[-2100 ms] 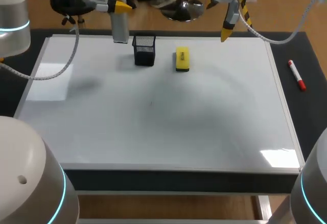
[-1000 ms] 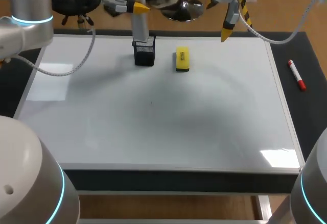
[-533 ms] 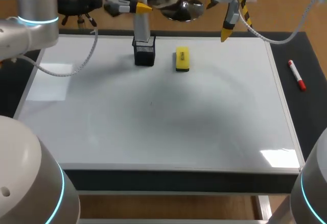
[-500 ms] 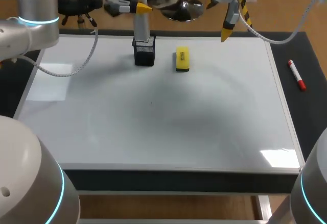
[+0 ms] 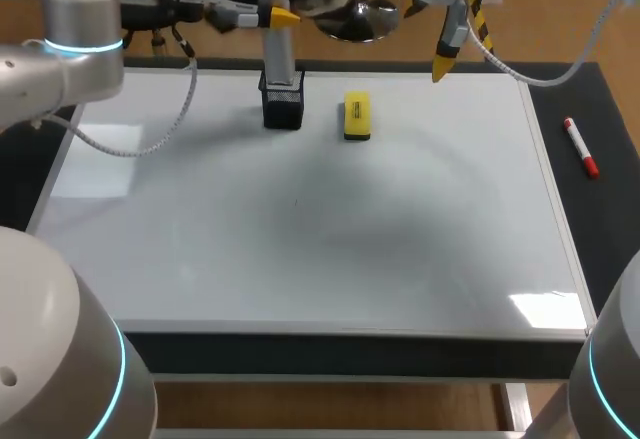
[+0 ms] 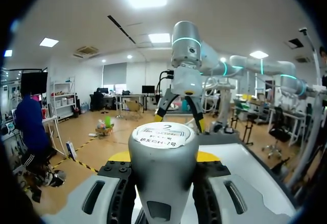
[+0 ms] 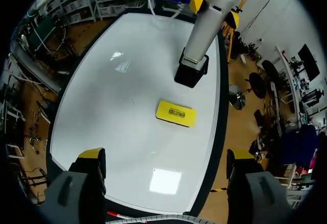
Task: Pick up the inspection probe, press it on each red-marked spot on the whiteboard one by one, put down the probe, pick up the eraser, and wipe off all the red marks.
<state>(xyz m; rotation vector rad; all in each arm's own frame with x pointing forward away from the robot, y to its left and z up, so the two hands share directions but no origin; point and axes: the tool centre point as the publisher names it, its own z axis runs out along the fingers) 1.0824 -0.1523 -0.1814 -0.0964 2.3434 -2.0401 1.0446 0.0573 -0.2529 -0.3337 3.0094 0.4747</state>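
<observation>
The whiteboard (image 5: 300, 259) fills our table. The inspection probe (image 5: 278, 59) hangs upright, its foot at the mouth of the black mesh holder (image 5: 283, 111) at the far edge, with our left gripper (image 5: 272, 16) clamped near its top. We'd lower it straight, then release. The yellow eraser (image 5: 356, 117) lies just to the right, and our right gripper (image 5: 446, 57) hangs spread over the far right.

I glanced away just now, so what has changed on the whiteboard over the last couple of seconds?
The left hand, shut on the inspection probe, carried it rightward to the black mesh holder. The right hand, eraser and red marker stayed put.
</observation>
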